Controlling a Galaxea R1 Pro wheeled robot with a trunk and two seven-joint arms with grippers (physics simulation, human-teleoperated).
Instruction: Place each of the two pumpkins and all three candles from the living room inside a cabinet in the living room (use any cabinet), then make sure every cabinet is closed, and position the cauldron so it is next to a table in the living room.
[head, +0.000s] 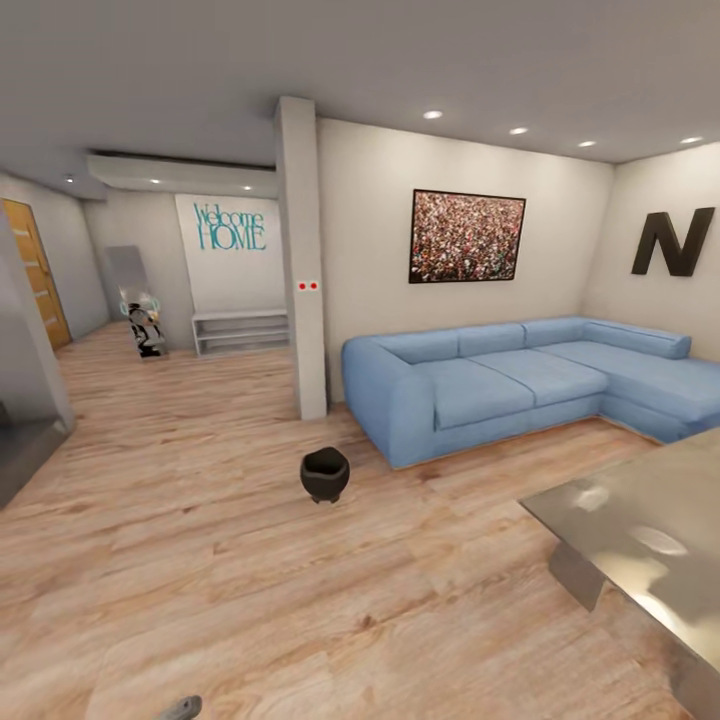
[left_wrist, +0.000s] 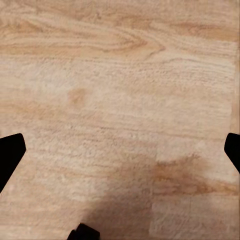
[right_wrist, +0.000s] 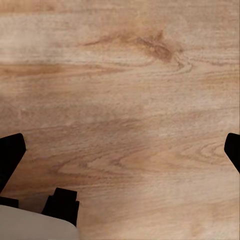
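Observation:
The black cauldron (head: 325, 474) stands on the wooden floor in the head view, a little in front of the blue sofa's left end. The glossy grey coffee table (head: 640, 535) juts in at the right, well apart from the cauldron. My left gripper (left_wrist: 120, 150) is open over bare floorboards, its dark fingertips (left_wrist: 10, 152) at the frame's sides. My right gripper (right_wrist: 120, 150) is open too, above bare floor, with fingertips (right_wrist: 11, 150) wide apart. Pumpkins, candles and the brown cabinet are out of view.
A blue corner sofa (head: 520, 380) lines the right wall. A white pillar (head: 303, 260) rises behind the cauldron. A low grey shelf (head: 242, 330) and a small figure (head: 145, 322) stand in the far hallway. A grey unit (head: 25, 400) sits at the left edge.

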